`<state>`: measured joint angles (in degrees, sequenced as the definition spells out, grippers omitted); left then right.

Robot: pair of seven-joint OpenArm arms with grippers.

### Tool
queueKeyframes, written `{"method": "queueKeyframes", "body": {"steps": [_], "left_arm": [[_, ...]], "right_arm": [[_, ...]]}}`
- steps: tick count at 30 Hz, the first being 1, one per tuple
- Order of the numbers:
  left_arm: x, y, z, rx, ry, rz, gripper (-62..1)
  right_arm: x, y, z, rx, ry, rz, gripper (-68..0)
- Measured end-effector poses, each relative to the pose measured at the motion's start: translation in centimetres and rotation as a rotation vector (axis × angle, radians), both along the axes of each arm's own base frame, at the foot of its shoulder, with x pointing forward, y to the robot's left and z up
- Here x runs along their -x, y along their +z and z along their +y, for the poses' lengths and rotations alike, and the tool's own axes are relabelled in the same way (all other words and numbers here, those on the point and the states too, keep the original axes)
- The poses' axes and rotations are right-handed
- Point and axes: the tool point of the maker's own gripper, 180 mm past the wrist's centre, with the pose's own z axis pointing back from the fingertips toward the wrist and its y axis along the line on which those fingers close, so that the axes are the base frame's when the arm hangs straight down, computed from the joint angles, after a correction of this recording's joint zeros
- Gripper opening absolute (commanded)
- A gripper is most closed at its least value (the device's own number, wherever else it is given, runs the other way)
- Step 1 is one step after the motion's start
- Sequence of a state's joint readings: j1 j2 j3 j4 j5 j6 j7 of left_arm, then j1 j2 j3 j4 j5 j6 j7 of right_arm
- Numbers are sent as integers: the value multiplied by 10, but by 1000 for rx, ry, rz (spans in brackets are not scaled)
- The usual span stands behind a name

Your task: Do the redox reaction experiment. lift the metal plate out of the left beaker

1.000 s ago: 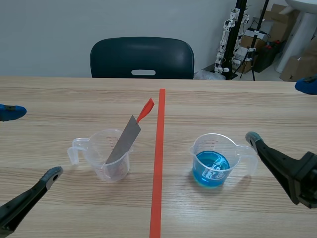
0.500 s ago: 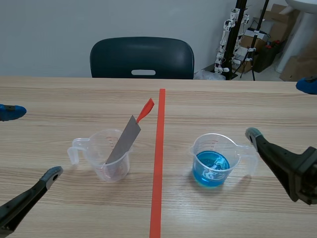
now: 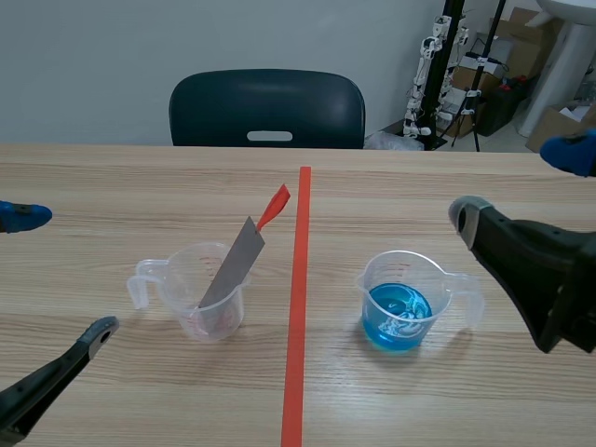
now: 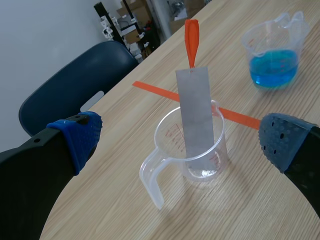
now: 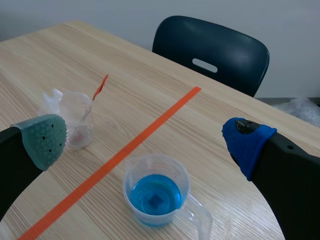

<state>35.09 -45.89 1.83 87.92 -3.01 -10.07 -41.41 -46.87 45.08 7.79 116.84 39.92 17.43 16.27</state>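
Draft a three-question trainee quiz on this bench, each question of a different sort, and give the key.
1. True or false: the metal plate stands tilted in the left beaker, and no gripper touches it.
2. Which holds the blue liquid? A) the left beaker B) the right beaker C) both
3. Fill in: the fingers of the left gripper and of the right gripper are ____.
Key: 1 true; 2 B; 3 open.
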Motion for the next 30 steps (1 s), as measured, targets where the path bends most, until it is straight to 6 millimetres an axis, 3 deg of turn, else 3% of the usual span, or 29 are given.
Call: {"method": "queueKeyframes", "body": {"steps": [4, 12, 24, 30], "left_arm": [[4, -2, -1, 6, -6, 15, 14], [19, -7, 3, 77, -1, 59, 14], [45, -47, 45, 165, 144, 157, 14], [65, -53, 63, 267, 205, 142, 14]], "right_arm": [[-10, 4, 3, -54, -9, 20, 4], [-17, -25, 26, -147, -1, 114, 4], [-34, -48, 41, -328, -29, 200, 4], [-42, -67, 49, -381, -56, 247, 4]]}}
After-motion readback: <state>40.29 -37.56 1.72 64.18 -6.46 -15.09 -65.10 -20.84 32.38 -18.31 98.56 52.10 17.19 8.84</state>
